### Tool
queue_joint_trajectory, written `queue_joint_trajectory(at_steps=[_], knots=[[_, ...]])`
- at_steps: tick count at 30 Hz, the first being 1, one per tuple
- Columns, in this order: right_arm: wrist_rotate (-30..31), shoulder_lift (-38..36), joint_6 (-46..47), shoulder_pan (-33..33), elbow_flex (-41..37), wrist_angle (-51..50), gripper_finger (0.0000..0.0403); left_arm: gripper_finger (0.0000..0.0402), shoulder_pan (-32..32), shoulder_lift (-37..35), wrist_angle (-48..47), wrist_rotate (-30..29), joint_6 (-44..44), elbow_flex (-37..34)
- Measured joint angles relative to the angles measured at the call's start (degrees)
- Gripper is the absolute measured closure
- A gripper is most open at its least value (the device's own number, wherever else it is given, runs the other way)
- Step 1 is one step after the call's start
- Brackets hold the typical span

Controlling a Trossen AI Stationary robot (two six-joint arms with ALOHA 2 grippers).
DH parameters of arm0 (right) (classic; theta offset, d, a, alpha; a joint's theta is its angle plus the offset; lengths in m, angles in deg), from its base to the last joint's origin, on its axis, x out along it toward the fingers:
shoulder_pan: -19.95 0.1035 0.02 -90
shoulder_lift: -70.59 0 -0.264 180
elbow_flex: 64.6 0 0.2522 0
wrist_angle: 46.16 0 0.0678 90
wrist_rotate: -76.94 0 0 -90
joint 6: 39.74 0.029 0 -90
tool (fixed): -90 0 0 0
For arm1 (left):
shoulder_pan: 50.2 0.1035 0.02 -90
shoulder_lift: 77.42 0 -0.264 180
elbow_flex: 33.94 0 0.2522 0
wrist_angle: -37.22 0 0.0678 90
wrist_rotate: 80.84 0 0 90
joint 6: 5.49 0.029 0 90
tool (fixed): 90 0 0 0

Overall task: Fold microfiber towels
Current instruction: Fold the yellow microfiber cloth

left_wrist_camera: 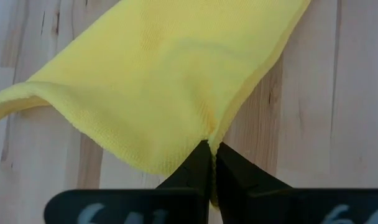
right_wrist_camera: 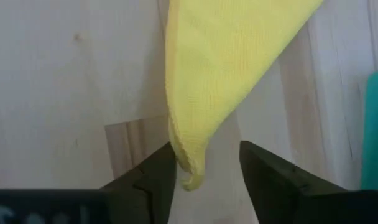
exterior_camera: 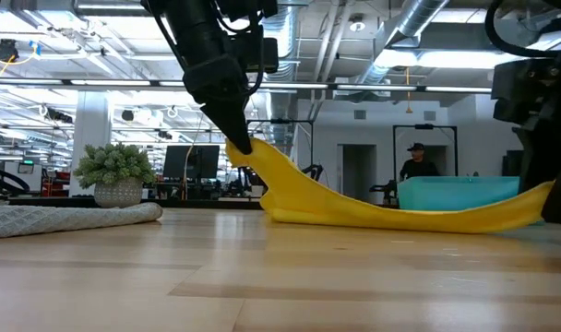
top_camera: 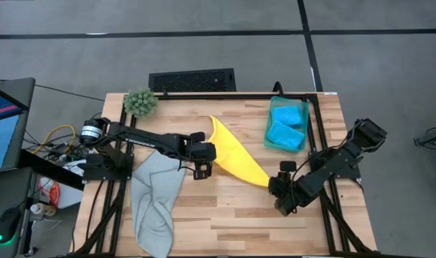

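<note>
Two grippers are on the yellow towel (top_camera: 237, 159), stretched across the middle of the table (top_camera: 232, 222). Left gripper (top_camera: 202, 159) is clenched on the towel's left corner, lifting it off the wood. Right gripper (right_wrist_camera: 204, 169) stands released, fingers apart with the towel's right tip hanging between them, not pinched. Far right, two blue towels (top_camera: 286, 129) lie in a teal bin (top_camera: 274, 115). Grey towel (top_camera: 153, 204) sprawls at near left, with a green plant (top_camera: 140, 102) at far left.
</note>
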Motion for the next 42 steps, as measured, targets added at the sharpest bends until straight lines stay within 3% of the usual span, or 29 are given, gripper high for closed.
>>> queue_joint_trajectory(at_steps=[4, 12, 15, 20, 25, 32, 38, 42], knots=[[0.1, 0.0, 0.0, 0.0, 0.0, 0.1, 0.0201, 0.0397, 0.0, 0.0, 0.0, 0.0, -0.1, 0.0], [-0.1, -0.1, 0.0, 0.5, 1.7, 0.7, 0.0244, 0.0397, 0.0, 0.0, 0.0, 0.0, -0.3, 0.0], [-0.6, -0.1, 0.2, 0.4, 1.7, -0.7, 0.0283, 0.0397, 0.0, 0.0, 0.0, 0.0, -0.4, 0.0], [-2.0, -0.1, 0.7, 0.4, 1.7, -1.3, 0.0383, 0.0397, 0.0, 0.0, 0.0, 0.1, -1.0, 0.0], [-2.2, -0.1, 2.8, 0.5, 3.7, -4.0, 0.0398, 0.0397, -0.1, 0.0, -0.2, 0.4, -2.6, 0.0], [6.3, -0.1, 2.8, 1.1, 19.1, -25.0, 0.04, 0.0398, -4.4, -4.1, -9.4, -1.3, -7.8, 4.9], [17.1, -0.1, 3.4, 3.3, 32.0, -38.1, 0.0401, 0.0398, -11.9, -12.5, -15.4, -9.8, -14.1, 9.0], [25.2, -0.3, 12.7, 3.4, 36.6, -46.6, 0.0402, 0.0398, -15.3, -17.9, -17.2, -15.6, -17.5, 9.6]])
